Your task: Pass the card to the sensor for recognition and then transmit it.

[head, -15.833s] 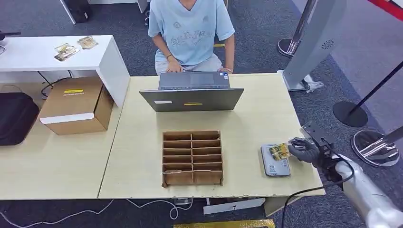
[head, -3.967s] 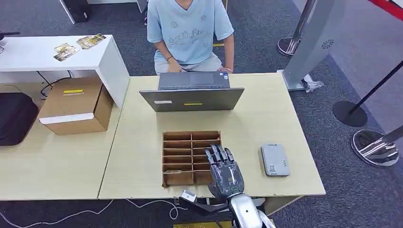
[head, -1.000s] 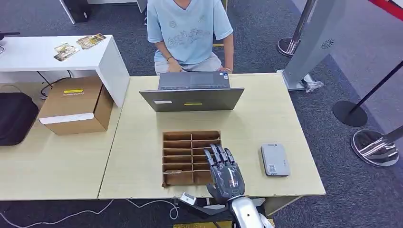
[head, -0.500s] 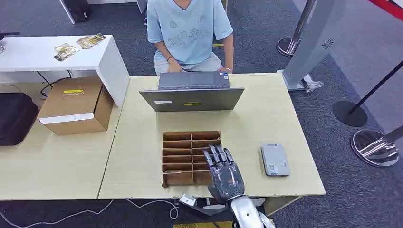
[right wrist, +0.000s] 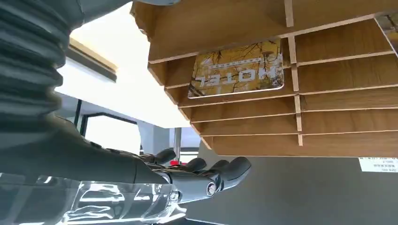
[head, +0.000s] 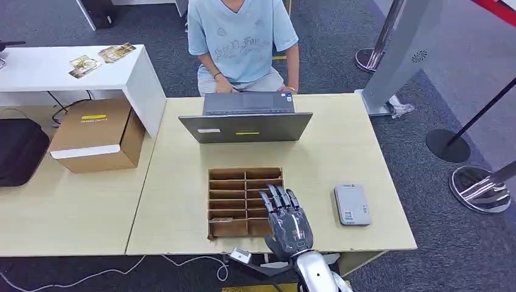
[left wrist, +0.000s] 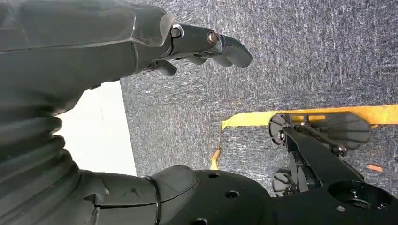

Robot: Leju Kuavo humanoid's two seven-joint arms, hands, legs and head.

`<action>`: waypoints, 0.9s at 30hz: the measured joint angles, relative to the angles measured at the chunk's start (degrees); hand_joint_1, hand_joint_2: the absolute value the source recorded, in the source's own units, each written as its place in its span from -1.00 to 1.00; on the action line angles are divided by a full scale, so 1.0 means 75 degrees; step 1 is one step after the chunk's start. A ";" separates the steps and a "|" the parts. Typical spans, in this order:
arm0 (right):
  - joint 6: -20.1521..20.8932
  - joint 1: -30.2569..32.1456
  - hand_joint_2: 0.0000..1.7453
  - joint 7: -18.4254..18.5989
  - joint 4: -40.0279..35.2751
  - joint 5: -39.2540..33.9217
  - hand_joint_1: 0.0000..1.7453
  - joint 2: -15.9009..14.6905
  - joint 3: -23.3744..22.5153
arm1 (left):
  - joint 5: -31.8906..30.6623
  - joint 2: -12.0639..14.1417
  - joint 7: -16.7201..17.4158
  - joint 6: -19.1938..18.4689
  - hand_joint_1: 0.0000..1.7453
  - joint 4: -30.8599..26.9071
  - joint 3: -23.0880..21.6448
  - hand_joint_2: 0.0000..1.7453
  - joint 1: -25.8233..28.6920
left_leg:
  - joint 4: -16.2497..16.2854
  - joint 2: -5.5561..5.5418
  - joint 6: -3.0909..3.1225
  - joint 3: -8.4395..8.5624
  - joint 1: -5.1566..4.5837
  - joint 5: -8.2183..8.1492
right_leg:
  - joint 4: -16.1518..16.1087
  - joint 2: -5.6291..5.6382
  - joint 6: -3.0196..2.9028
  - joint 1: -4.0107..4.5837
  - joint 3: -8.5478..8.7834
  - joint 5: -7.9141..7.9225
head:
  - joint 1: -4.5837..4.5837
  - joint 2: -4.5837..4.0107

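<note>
My right hand (head: 285, 219) lies flat over the near right corner of the wooden slot organizer (head: 234, 194), fingers spread and holding nothing. In the right wrist view a yellow hotel card (right wrist: 237, 69) rests in one of the organizer's slots (right wrist: 328, 93), apart from the right hand (right wrist: 187, 180) and its fingers. The grey card sensor (head: 351, 205) lies on the table to the right of the hand, with nothing on it. My left hand (left wrist: 141, 42) hangs over the carpet, fingers loosely extended and empty.
A person sits behind an open laptop (head: 246, 125) at the table's far side. A cardboard box (head: 97, 134) stands on the left table. A white desk (head: 73, 70) with cards is at the far left. Stanchion bases (head: 481, 188) stand to the right.
Earlier the right hand held the card over the sensor; now it is over the organizer, empty. In the last second the hand has barely moved.
</note>
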 joint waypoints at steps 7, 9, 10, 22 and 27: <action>0.0003 -0.0007 1.00 -0.0009 0.0003 -0.0009 -1.00 0.0000 0.0000 | -0.0009 0.0000 0.0000 0.0006 -1.00 0.0000 0.0000 1.00 0.0000 | 0.0000 0.0000 0.0000 0.0000 0.0000 0.0000 | 0.0000 0.0000 0.0000 0.0000 0.0000 0.0000 | 0.0000 0.0000; 0.0003 -0.0008 1.00 -0.0012 0.0003 -0.0009 -1.00 0.0000 0.0000 | -0.0015 0.0000 0.0000 0.0006 -1.00 0.0000 0.0000 1.00 0.0000 | 0.0000 0.0000 0.0000 0.0000 0.0000 0.0000 | 0.0000 0.0000 0.0000 0.0000 0.0000 0.0000 | 0.0000 0.0000; 0.0003 -0.0008 1.00 -0.0012 0.0003 -0.0009 -1.00 0.0000 0.0000 | -0.0020 0.0000 0.0000 0.0003 -1.00 0.0000 0.0000 1.00 0.0000 | 0.0000 0.0000 0.0000 0.0000 0.0000 0.0000 | 0.0000 0.0000 0.0000 0.0000 0.0000 0.0000 | 0.0000 0.0000; 0.0108 -0.0004 1.00 0.0120 0.0003 0.0003 -0.98 0.0000 -0.0006 | -0.0117 0.0000 0.0000 -0.0012 -1.00 0.0000 -0.0044 1.00 0.0000 | 0.0000 0.0000 0.0000 0.0001 0.0000 0.0000 | 0.0000 0.0000 0.0000 0.0000 0.0000 0.0000 | 0.0000 0.0000; 0.0227 -0.0004 1.00 0.0172 0.0041 0.0026 -0.98 0.0003 -0.0018 | -0.0137 0.0000 0.0000 -0.0015 -1.00 0.0000 -0.0076 1.00 0.0000 | 0.0000 0.0000 0.0000 0.0001 0.0000 0.0000 | 0.0000 0.0000 0.0000 0.0000 0.0000 0.0000 | 0.0000 0.0000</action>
